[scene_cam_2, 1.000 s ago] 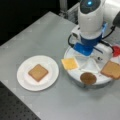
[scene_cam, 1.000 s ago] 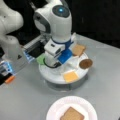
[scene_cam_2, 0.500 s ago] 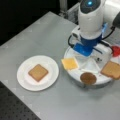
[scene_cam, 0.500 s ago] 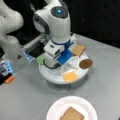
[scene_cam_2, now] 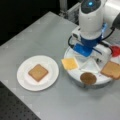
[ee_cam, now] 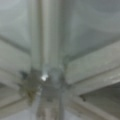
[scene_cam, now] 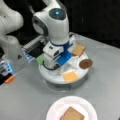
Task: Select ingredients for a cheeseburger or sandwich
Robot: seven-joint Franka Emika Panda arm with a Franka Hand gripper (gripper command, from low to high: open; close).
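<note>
Table: the grey table [scene_cam: 105,82] carries everything, with the tray toward a front view's top and the plate toward its bottom.
Arm: the white Panda arm [scene_cam: 53,22] stands bent over the middle of the tray. Against half a second and a second ago it sits in nearly the same pose.
Tray: the round white tray [scene_cam: 50,76] is split by ribs into wedges. The wrist view shows only these ribs meeting at the hub, very close, with no food piece in sight.
Plate: the white paper plate [scene_cam_2: 25,82] lies well apart from the tray.
Gripper: the gripper [scene_cam: 51,65] points down at the tray's centre, nearest the hub and between the wedges.
Jaws: hidden under the hand, so I cannot tell whether they are released or clenched, and nothing shows in them.
Toast on plate: one brown toast square [scene_cam_2: 38,72] lies flat, alone, in the plate's middle. This is all of the sandwich so far.
Second toast: the second toast [scene_cam_2: 112,70] rests on the tray's rim.
Cheese: the yellow-orange cheese square [scene_cam: 70,75] lies in the wedge nearest the plate.
Patty: the dark patty disc [scene_cam: 86,63] sits at the tray's edge, between cheese and toast.
Green round: the green round [scene_cam: 40,59] is partly hidden behind the gripper.
Red round: the red round [scene_cam_2: 116,50] lies at the tray's far side.
Change: no piece has shifted, so five ingredients wait on the tray.
</note>
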